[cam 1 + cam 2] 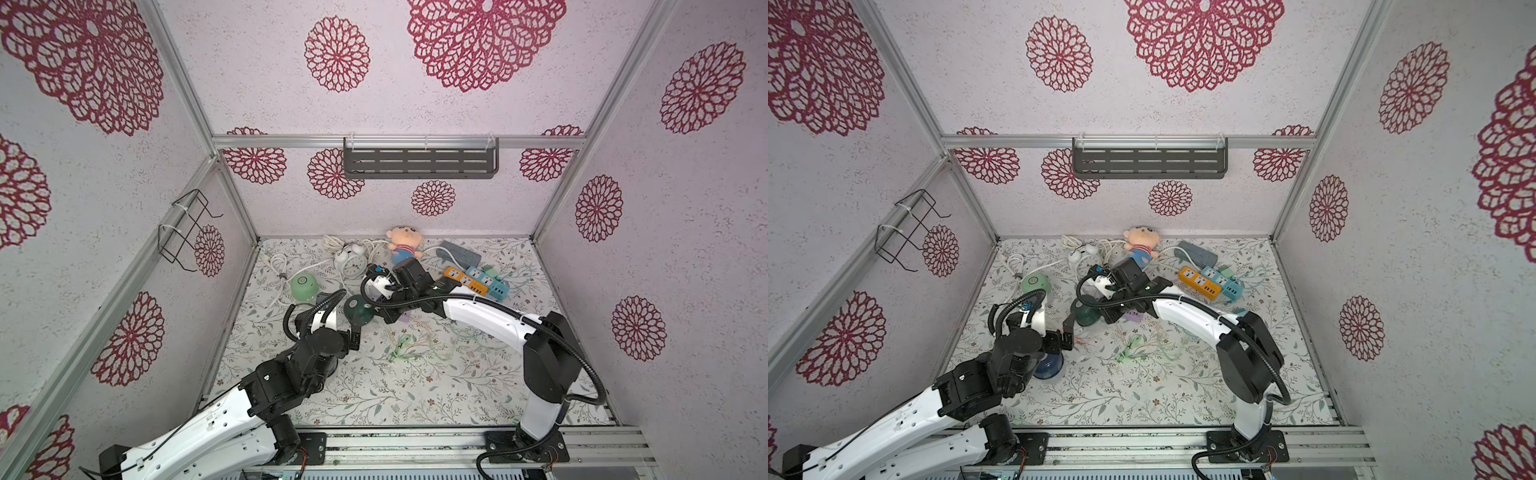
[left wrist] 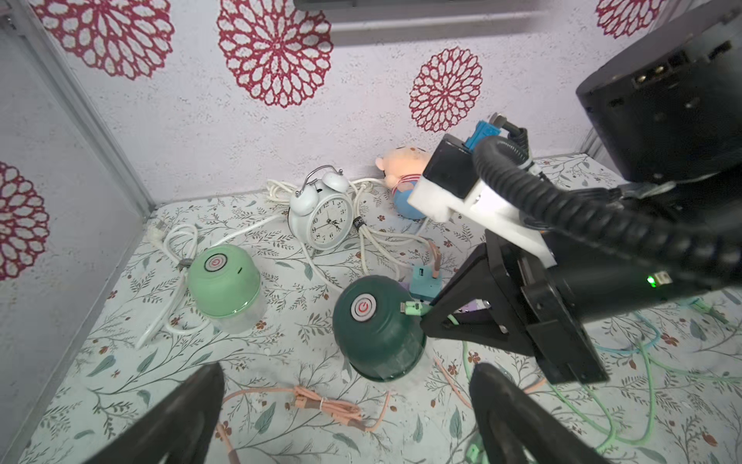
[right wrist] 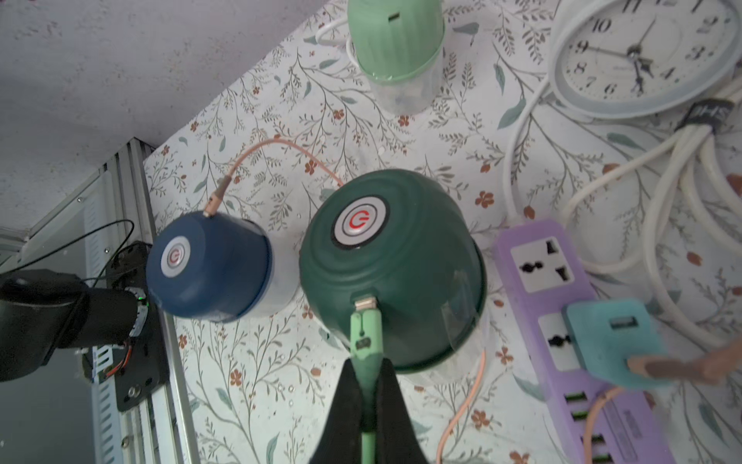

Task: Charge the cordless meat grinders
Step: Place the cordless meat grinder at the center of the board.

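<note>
R gripper point(image 3: 367, 375) clamped on green USB plug point(image 3: 363, 329), plug's long axis pointing into side port of dark green grinder point(image 3: 385, 261), tip at port. Grinder stands upright mid-table, button up, beside purple power strip point(image 3: 538, 261). L gripper point(image 2: 345, 383) jaws wide apart nearby, holding nothing. Navy grinder point(image 3: 208, 265) & light green grinder point(image 3: 395, 40) also upright.
</note>
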Controlling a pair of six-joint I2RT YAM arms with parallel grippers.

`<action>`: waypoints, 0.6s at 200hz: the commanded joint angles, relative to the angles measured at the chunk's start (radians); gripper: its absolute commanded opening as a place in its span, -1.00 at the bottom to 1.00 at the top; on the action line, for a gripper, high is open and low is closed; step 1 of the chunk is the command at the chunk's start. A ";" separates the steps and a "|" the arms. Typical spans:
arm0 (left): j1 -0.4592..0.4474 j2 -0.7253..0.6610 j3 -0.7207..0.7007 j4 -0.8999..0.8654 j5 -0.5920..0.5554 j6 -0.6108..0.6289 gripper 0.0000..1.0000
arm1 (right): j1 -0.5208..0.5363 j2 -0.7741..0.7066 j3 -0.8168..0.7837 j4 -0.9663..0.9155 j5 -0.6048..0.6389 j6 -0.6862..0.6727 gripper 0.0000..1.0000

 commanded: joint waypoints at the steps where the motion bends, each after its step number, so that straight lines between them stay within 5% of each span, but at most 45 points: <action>1: 0.060 -0.008 0.016 -0.033 0.058 -0.024 0.99 | -0.008 0.029 0.084 0.110 -0.066 0.007 -1.00; 106: 0.182 0.012 -0.033 0.005 0.203 -0.039 0.95 | -0.020 0.174 0.029 0.280 -0.136 0.056 -1.00; 120: 0.187 0.018 -0.034 0.010 0.208 -0.041 0.95 | -0.019 0.151 -0.009 0.290 -0.131 0.050 -0.49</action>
